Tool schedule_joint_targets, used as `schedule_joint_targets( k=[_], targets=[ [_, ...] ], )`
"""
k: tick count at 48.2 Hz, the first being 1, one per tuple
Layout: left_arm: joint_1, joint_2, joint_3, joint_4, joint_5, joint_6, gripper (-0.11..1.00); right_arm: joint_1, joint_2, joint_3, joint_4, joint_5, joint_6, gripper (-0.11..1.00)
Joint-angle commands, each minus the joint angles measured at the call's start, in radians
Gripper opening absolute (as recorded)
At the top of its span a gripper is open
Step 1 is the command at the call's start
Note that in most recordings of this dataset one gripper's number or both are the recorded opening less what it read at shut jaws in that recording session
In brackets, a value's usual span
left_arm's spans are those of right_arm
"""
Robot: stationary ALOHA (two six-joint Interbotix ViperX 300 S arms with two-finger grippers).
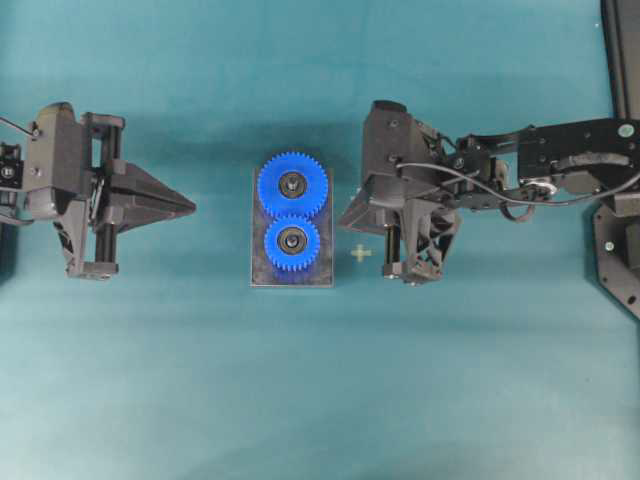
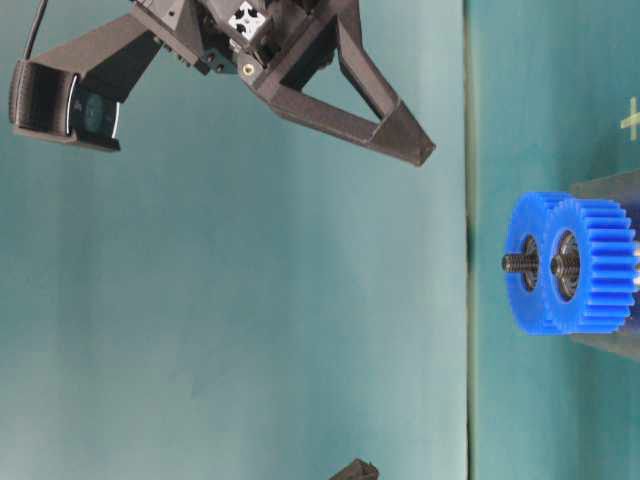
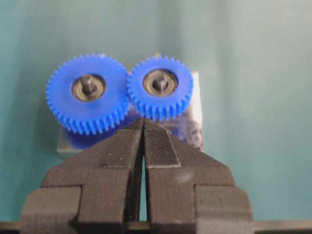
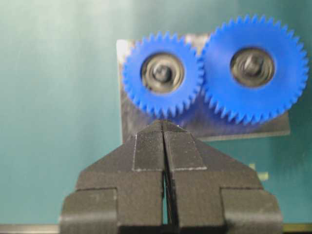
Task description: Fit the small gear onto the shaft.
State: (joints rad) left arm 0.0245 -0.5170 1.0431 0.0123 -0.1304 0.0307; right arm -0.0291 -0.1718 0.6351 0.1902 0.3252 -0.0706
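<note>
The small gear (image 1: 292, 244) sits on the dark plate (image 1: 262, 275), its teeth meshed with the larger blue gear. The shaft (image 3: 160, 84) shows as a small metal tip in the centre of the small gear's dark hub (image 4: 163, 73). My left gripper (image 1: 190, 207) hangs to the left of the plate, shut and holding nothing; in the left wrist view its tips (image 3: 143, 120) point at the gap between the two gears. On the right, my right gripper (image 1: 343, 220) is close to the plate's edge, shut and holding nothing, its tips (image 4: 163, 123) just short of the small gear.
The larger blue gear (image 1: 291, 183) stands on its own peg at the plate's far end. A yellow cross mark (image 1: 361, 253) lies on the teal mat under the right gripper. Black frame parts (image 1: 620, 250) stand at the right edge.
</note>
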Motion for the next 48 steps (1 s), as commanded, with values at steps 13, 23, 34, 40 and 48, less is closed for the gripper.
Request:
schedule_joint_targets(
  k=[13, 23, 34, 40, 48],
  targets=[
    [-0.002, -0.003, -0.008, 0.003, -0.02, -0.003, 0.0, 0.006, -0.023, 0.009, 0.0, -0.043, 0.002, -0.01],
    [-0.002, -0.002, -0.005, 0.003, -0.02, -0.003, 0.0, 0.006, -0.012, 0.012, 0.0, -0.046, 0.002, -0.01],
    [-0.003, -0.002, 0.009, 0.003, -0.021, -0.066, 0.0, 0.006, -0.005, 0.037, 0.0, -0.086, 0.002, -0.01],
    [-0.005, -0.008, 0.009, 0.003, -0.046, -0.075, 0.0, 0.006, -0.005, 0.046, 0.0, -0.112, 0.002, -0.01],
    [-0.005, -0.008, 0.014, 0.003, -0.075, -0.072, 0.0, 0.006, -0.005, 0.057, 0.0, -0.118, 0.002, -0.01]
  ],
)
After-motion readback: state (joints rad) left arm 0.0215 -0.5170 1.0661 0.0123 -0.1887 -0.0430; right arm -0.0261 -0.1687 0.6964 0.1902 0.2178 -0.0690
